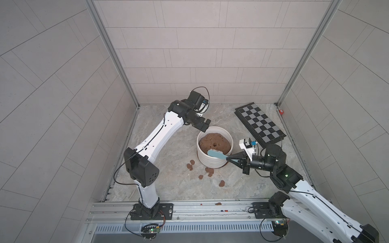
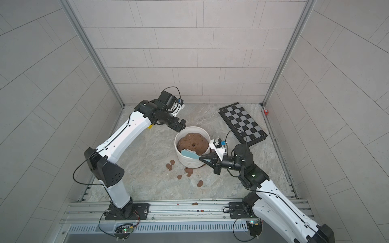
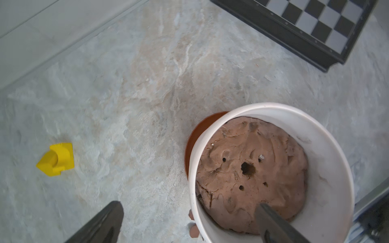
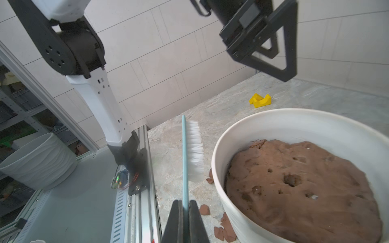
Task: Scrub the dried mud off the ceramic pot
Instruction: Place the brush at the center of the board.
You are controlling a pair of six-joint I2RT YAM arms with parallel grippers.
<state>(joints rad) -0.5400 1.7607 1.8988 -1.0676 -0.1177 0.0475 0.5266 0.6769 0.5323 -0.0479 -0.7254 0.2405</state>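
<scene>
1 pot (image 1: 210,161), 1 brush (image 1: 215,154), ca 7 mud lumps (image 1: 221,183), 1 chessboard (image 1: 260,123)

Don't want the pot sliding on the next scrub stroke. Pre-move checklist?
1. Brush grip: right gripper shut on scrub brush handle: ok.
2. Bristles face the ceramic pot: ok.
3. Pot braced: left gripper jaws open, clear of the rim, nothing held: not ok.
4. Pot upright on saucer: ok.
5. Pot wall clean: cannot tell; dried mud lumps lie loose on the tabletop.
</scene>
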